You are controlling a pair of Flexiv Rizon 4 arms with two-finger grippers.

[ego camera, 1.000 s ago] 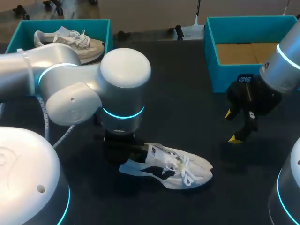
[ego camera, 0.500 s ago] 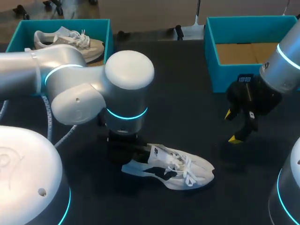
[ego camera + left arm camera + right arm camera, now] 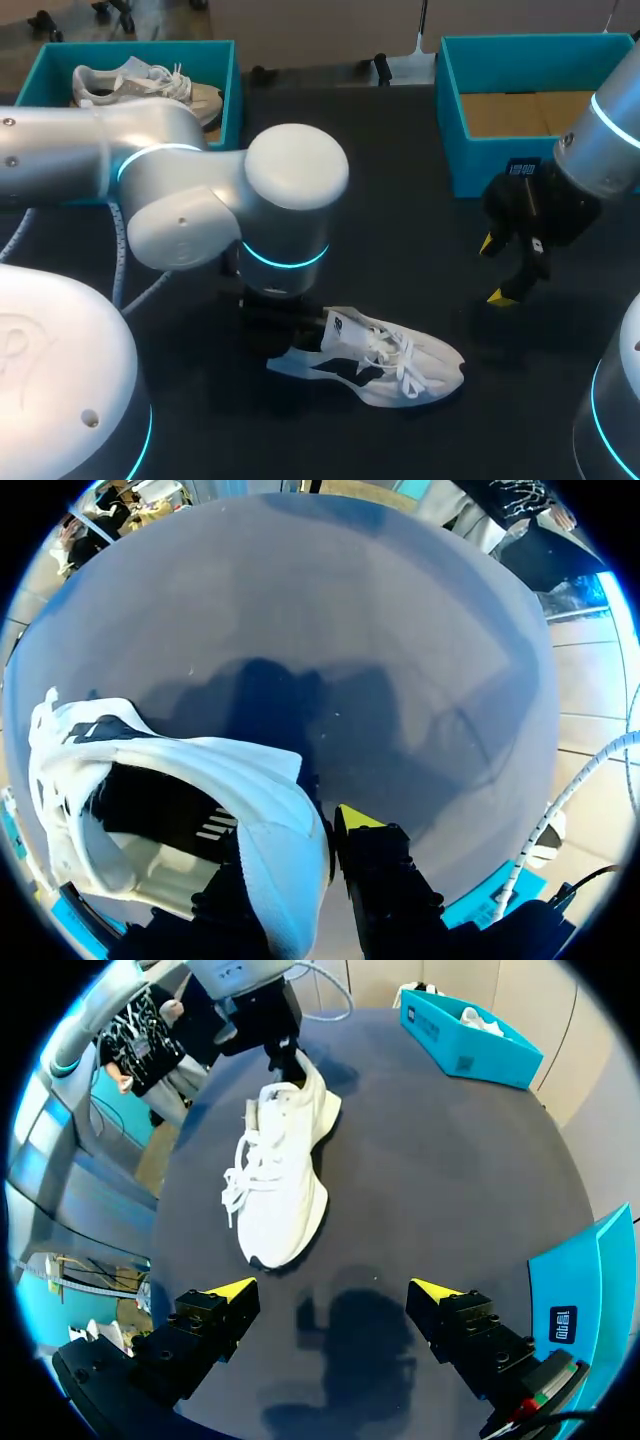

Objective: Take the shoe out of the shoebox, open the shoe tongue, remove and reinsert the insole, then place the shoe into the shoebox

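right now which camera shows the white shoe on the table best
The right wrist view: the whole shoe lies unobstructed, laces up, with the left tool at its heel. The head view shows it side-on, heel partly hidden by the left arm. The left wrist view shows only the heel collar up close.

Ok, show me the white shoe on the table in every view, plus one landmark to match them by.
Head view: the white shoe lies on the table in the lower middle, toe pointing right.
Left wrist view: its heel sits between the left gripper's fingers.
Right wrist view: it lies ahead of the open right gripper, toe nearest.
Landmark: the left gripper clamped on the heel.
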